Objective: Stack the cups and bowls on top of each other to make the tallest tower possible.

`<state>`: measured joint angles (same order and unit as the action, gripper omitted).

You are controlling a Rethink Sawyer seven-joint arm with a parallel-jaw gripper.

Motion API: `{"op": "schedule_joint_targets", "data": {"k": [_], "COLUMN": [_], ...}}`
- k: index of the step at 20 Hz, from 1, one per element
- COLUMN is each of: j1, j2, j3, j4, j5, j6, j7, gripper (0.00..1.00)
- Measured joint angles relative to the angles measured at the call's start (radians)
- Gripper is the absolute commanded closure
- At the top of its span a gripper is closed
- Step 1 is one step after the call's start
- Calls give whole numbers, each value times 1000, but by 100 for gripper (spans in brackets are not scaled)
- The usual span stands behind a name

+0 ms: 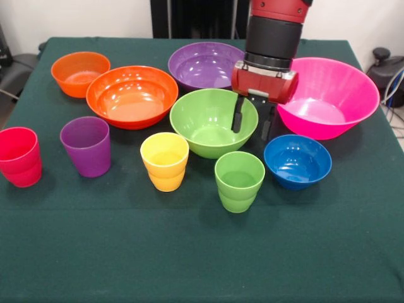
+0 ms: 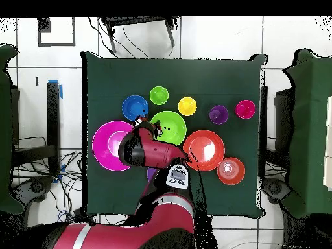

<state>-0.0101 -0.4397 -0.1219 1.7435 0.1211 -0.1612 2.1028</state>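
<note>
Nearest, the ribbed plastic cups (image 1: pixel 167 161) stand upright and unstacked along the green surface (image 1: pixel 202 252), and behind them the pincer (image 1: pixel 252 121), fingers apart and empty, hangs over the glossy lime green bowl's (image 1: pixel 205 123) rim, where closing off-centre could tip it.

Arm lowered, end effector (image 1: pixel 252 124) fingers apart

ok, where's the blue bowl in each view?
Front view: blue bowl at right of centre, in front of the pink bowl, right of the green cup.
Overhead view: blue bowl upper left of centre, above the pink bowl.
Shared landmark: the lime green bowl beside it.
</note>
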Motion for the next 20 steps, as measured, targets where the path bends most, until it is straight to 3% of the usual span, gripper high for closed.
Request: {"op": "schedule_joint_targets", "data": {"k": [20], "j1": [5], "j2": [9], "j3": [-3], "j4": [0], "j5": [0], "j6": [0], "j7": [0], "gripper": [0]}}
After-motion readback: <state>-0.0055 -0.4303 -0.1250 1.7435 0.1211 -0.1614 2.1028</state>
